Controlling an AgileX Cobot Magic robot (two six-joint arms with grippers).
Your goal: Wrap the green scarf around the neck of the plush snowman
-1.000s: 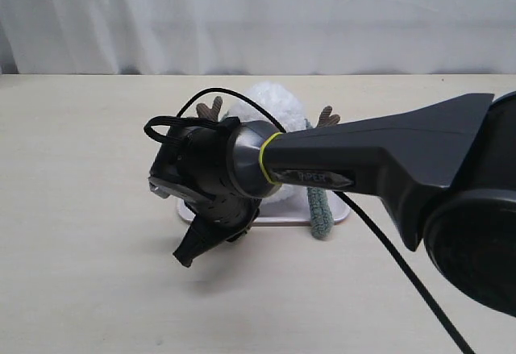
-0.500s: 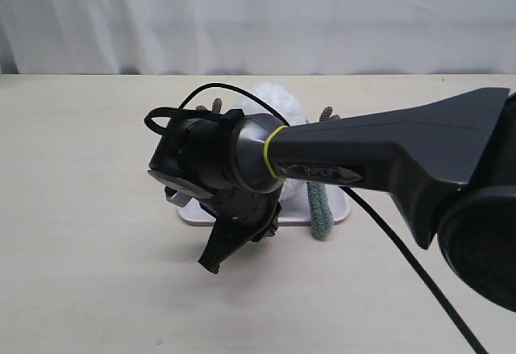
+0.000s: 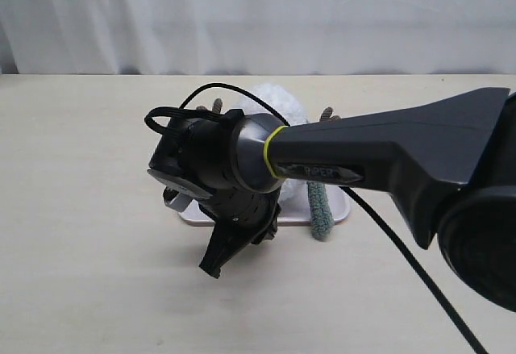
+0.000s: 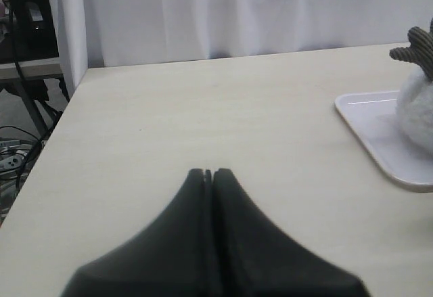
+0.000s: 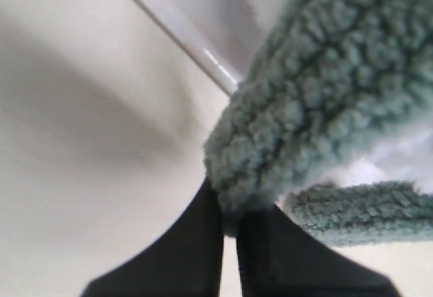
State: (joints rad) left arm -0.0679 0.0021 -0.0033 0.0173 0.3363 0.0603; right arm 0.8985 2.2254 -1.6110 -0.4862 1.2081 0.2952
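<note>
Right wrist view: right gripper (image 5: 229, 224) pinches the one green scarf (image 5: 318, 87) (its end); left gripper (image 4: 208, 174) pressed together, empty, near the one plush snowman (image 4: 416, 107) on one tray (image 4: 372, 131).

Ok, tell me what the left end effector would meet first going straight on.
Likely nothing nearby: the left end effector aims over bare table, tray off to one side, curtain beyond.
</note>
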